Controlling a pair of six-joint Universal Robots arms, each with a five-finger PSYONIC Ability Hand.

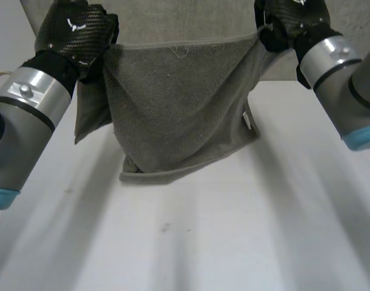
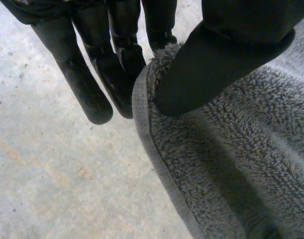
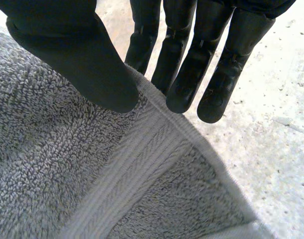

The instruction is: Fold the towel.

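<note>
A grey terry towel (image 1: 178, 103) hangs in the air between my two hands, its lower fold clear of the white table (image 1: 191, 236). My left hand (image 1: 75, 36) holds the towel's upper left corner; in the left wrist view its thumb (image 2: 226, 59) presses the towel (image 2: 231, 164) against the fingers (image 2: 117, 74). My right hand (image 1: 287, 24) holds the upper right corner. There the thumb (image 3: 77, 55) pinches the hemmed edge of the towel (image 3: 67, 169) against the fingers (image 3: 191, 64).
A grey surface shows beyond the table behind the hanging towel (image 1: 191, 21). A small label (image 1: 247, 120) hangs at the towel's right side. Bare white table stretches in front.
</note>
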